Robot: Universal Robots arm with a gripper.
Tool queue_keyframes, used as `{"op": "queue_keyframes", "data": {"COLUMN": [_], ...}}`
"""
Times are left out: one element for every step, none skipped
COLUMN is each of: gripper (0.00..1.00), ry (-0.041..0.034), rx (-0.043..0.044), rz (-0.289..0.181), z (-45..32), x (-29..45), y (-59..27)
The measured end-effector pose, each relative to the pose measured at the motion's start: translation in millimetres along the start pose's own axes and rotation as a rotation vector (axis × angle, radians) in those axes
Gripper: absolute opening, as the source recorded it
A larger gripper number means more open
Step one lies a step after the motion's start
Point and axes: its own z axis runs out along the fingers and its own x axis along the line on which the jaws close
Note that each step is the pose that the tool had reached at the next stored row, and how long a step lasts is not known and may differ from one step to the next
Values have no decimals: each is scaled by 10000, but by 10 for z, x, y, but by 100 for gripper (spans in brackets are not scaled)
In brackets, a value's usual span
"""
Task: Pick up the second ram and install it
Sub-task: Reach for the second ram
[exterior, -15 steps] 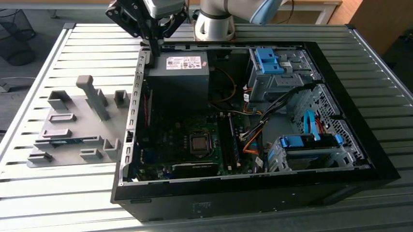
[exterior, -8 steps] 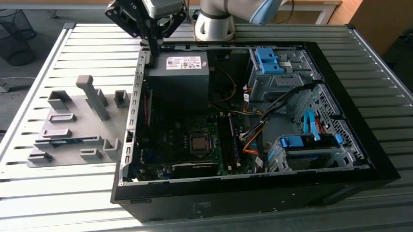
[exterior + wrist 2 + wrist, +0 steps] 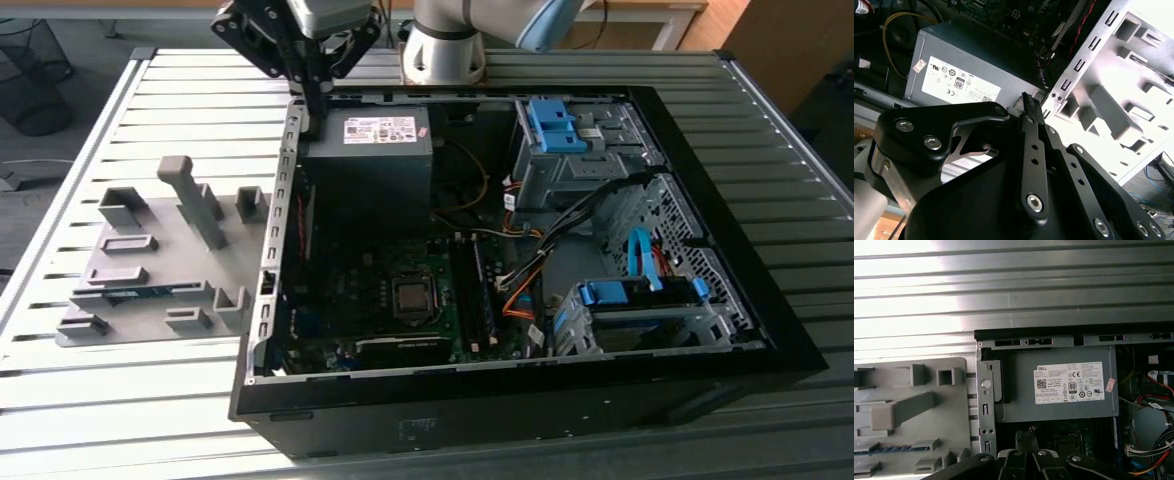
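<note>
The gripper hangs over the case's back corner, just beside the power supply. Its fingers look pressed together, with nothing between them. The ram is not yet picked up. It stands on edge in the grey holder outside the case, well apart from the gripper. In the exterior view it sits at about 7 o'clock from the fingertips, with its long axis running roughly 9 to 3. The first wrist view shows it as a bluish strip.

second ram half hidden in holder slots
</note>
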Motion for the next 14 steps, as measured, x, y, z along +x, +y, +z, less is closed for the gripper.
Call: {"op": "queue_keyframes", "data": {"gripper": [11, 11, 11, 11, 11, 11, 11, 11, 11, 11, 11, 11, 11, 11], "ry": [0, 0, 0, 0, 0, 0, 0, 0, 0, 0, 0, 0, 0, 0], "rx": [0, 0, 0, 0, 0, 0, 0, 0, 0, 0, 0, 0, 0, 0], "rz": [1, 0, 0, 1, 0, 0, 1, 0, 0, 1, 1, 0, 1, 0], "z": [0, 0, 0, -1, 0, -1, -1, -1, -1, -1, -1, -1, -1, -1], "x": [2, 4, 19, 35, 37, 38, 40, 42, 44, 46, 48, 49, 55, 58], "y": [0, 0, -2, -3, -3, -3, -3, -3, -3, -3, -4, -4, -4, -4]}}
